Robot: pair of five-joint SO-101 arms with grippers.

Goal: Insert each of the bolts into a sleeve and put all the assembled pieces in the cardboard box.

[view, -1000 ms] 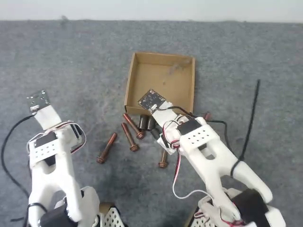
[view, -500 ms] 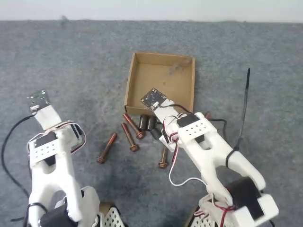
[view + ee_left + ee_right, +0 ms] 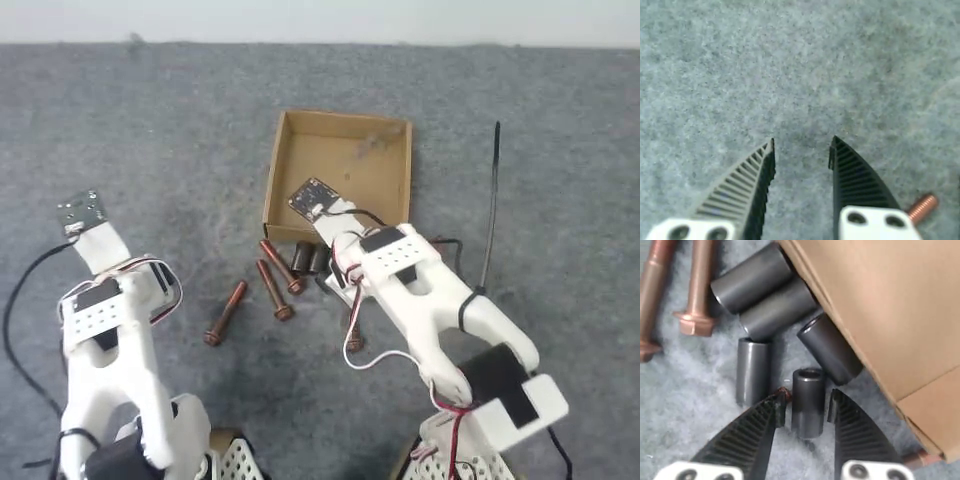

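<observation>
The right tool (image 3: 807, 394) is partly open, its two fingers straddling a dark sleeve (image 3: 808, 402) on the grey desk (image 3: 670, 405), with a slight gap visible on either side. Four more sleeves (image 3: 777, 307) lie just beyond, close against the outer wall of the cardboard box (image 3: 880, 315), with copper bolts (image 3: 273, 288) beside them. The left tool (image 3: 803, 141) hangs moderately open over bare desk, a bolt tip (image 3: 922, 206) near one finger.
</observation>
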